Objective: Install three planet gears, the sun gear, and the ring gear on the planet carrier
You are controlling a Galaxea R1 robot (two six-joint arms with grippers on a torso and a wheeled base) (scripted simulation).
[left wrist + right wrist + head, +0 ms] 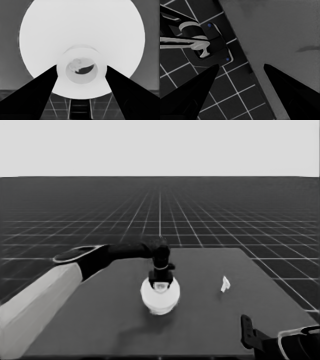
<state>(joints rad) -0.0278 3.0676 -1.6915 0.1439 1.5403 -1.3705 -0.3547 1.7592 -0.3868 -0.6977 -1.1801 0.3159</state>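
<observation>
Fingers of the left gripper (160, 281) sit on either side of the raised hub of the larger round part (160, 296).

In the head view we see the left arm reach in from the left side to the middle of the surface (200, 320), with its gripper pointing down onto the big white part. In the left wrist view the two dark fingers (37, 92) touch the hub's outer wall, one on each side, so they are pinching the hub. We can peek down the hub's hole and see a bit of white and a dark gap inside. A thin white piece (225, 284) lies well apart, toward the right. The right gripper (241, 68) waits at the near right corner, half over the floor's grid, fingers spread with nothing between them.
</observation>
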